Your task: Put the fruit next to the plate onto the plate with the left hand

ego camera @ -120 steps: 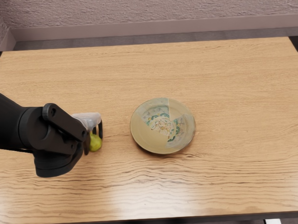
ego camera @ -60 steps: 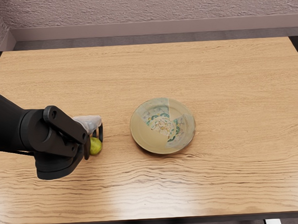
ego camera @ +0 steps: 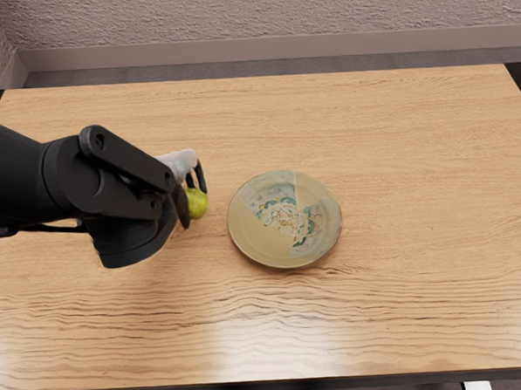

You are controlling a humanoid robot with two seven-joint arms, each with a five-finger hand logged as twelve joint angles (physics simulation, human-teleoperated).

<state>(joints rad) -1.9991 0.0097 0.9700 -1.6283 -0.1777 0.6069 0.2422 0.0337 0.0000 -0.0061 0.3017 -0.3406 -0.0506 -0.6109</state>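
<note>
**A:** Fruit (ego camera: pixel 196 202): where is it, and what has hold of it?

**B:** Working from the near side, the front strip of the table (ego camera: pixel 276 334) is plain wood. Next comes the dark forearm (ego camera: pixel 85 191), reaching in from the left edge. At its end the left hand (ego camera: pixel 183 183) has its fingers curled around the small yellow-green fruit. One dark finger sits above it and one below, so it is pinched rather than cupped.

**A:** Is it up off the wood?

**B:** I think so, but I can't say for certain from this angle. It is near the plate's left rim and not over it.

**A:** Why hold it that way?

**B:** My guess is that a fingertip pinch leaves the underside free, so the fruit can be set down cleanly.

**A:** And the plate (ego camera: pixel 238 227)?

**B:** It lies flat just to the right, with nothing on its patterned face. I'd judge the grasp done and the carry across not yet finished. Something that round may roll once released, so a low release near the centre seems wise.

**A:** Beyond that?

**B:** More tabletop, then the wall (ego camera: pixel 268 11). The right arm doesn't show.
</note>
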